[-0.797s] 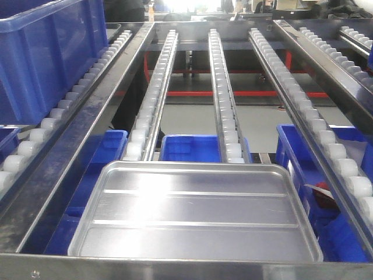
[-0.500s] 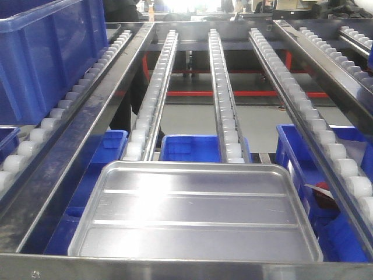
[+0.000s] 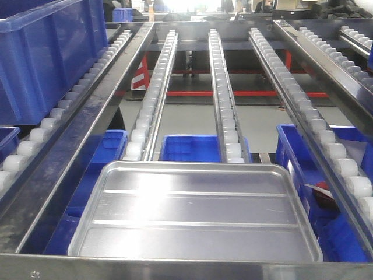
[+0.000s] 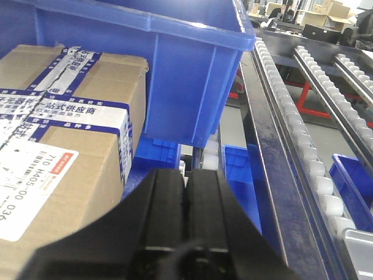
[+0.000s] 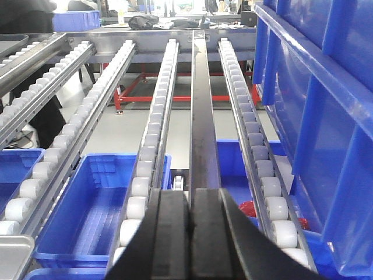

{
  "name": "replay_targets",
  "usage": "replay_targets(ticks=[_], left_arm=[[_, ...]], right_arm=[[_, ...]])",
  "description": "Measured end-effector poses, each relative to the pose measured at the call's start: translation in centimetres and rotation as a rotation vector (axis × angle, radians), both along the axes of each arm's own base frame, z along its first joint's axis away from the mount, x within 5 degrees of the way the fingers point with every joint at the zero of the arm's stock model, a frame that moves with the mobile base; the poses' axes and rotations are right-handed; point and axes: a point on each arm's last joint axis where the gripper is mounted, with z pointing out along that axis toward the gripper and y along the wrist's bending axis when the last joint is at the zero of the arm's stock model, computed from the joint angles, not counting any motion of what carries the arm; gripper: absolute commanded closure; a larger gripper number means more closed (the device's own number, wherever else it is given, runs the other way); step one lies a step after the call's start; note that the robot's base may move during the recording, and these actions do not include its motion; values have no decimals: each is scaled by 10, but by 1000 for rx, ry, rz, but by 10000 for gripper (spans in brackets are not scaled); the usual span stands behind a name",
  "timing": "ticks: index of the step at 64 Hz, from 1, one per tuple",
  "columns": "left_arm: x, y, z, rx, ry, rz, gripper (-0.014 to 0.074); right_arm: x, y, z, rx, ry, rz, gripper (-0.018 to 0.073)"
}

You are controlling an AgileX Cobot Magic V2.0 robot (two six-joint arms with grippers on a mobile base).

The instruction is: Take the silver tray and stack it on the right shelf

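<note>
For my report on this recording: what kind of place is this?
Probably a factory or warehouse line: white-roller flow racks, blue plastic bins, and labelled cardboard boxes.

This is a factory or warehouse floor. A steel roller-rack shelf (image 3: 224, 111) stretches away in long lanes of white rollers (image 3: 326, 146), with more such racks on both sides. Blue plastic bins (image 3: 46, 58) sit on the lanes, and lower blue bins (image 5: 93, 216) stand beneath them. Cardboard cartons (image 4: 76, 87) sealed with printed tape carry a numbered white label (image 4: 32, 192). Beneath the racks are a bare grey floor (image 3: 262, 125) and red steel frames (image 3: 245, 93), with a red-and-white striped marker (image 3: 140, 76) beyond.
</note>
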Motion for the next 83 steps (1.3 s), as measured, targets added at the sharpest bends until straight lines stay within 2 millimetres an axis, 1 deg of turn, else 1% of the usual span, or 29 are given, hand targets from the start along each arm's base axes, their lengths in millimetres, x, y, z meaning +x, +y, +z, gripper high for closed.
replay_targets(ticks=[11,14,17,20,22,23,25,29,34,36,38,41,45,47,51,53,56,59,61,67,75,83], left_arm=[[0,0,7,7,-80,5,688],[-1,0,11,42,-96,6,688],[-3,0,20,104,-105,10,688],[-5,1,38,164,-133,15,688],[-6,1,53,193,-145,16,688],[-8,1,63,200,-163,18,688],[-9,1,76,211,-167,18,688],[-9,1,107,207,-165,8,688],[-4,-1,138,163,-107,-31,687],[1,-2,148,138,-69,-51,687],[6,-5,153,114,-25,-78,687],[15,-9,162,94,42,-116,687],[31,-17,170,90,130,-172,679],[37,-21,173,93,156,-194,648],[54,-33,172,110,231,-258,530],[63,-40,171,122,266,-294,430],[73,-51,169,128,309,-340,302],[80,-62,165,138,345,-391,225],[85,-70,162,144,373,-420,199],[95,-92,149,158,456,-502,200],[102,-119,130,191,554,-595,244],[106,-138,113,195,656,-647,269]], right_arm=[[0,0,5,-4,-49,3,503],[-1,0,13,-4,-85,4,503],[-3,1,23,-6,-117,4,503],[-7,1,39,-9,-165,4,503],[-10,1,53,-9,-206,4,503],[-13,1,62,-11,-232,4,503],[-16,1,73,-11,-263,4,503],[-21,1,99,7,-309,7,503],[-20,2,121,29,-300,24,497],[-17,2,128,36,-284,34,489],[-13,2,133,40,-260,43,474],[-8,3,138,46,-222,62,428],[0,5,144,54,-158,94,333],[5,6,146,56,-124,112,280],[13,10,147,60,-47,162,191],[17,13,147,59,-14,188,156],[23,17,146,56,37,232,131],[30,22,143,51,90,273,127],[34,26,141,46,123,303,127],[47,40,131,28,233,391,127],[60,63,111,65,435,496,127],[75,81,89,92,621,531,127]])
